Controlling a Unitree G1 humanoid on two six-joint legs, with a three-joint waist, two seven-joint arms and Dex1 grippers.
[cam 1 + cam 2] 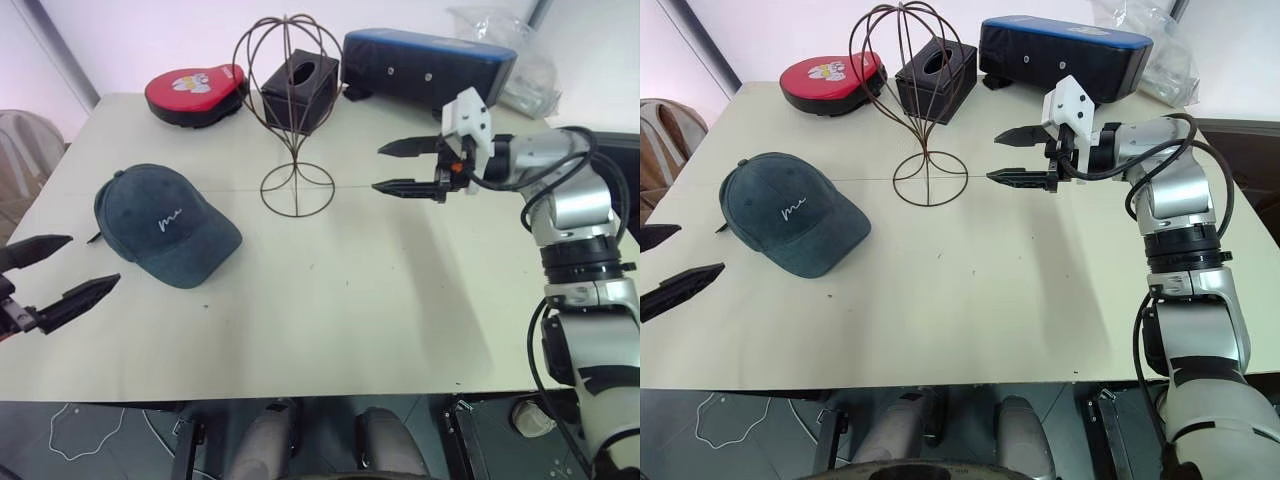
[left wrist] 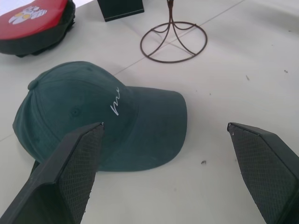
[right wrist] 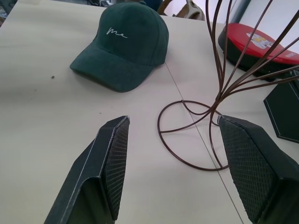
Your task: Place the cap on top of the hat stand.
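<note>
The dark slate-blue cap (image 1: pixel 165 225) lies flat on the white table, left of centre, its brim toward the front right and white cursive stitching on its front. The thin brown wire hat stand (image 1: pixel 290 115) rises bare behind it, its round base (image 1: pixel 297 190) resting on the table. At the table's left front edge my left gripper (image 1: pixel 65 268) hangs open and empty, a short way from the cap. My right gripper (image 1: pixel 395 167) is also open and empty, raised just right of the stand and pointing at it.
A red-and-black padded case (image 1: pixel 195 93) and a black cube tissue box (image 1: pixel 300 92) sit at the back behind the stand. A long dark box with a blue top (image 1: pixel 428 65) and a clear plastic bag (image 1: pixel 510 55) occupy the back right.
</note>
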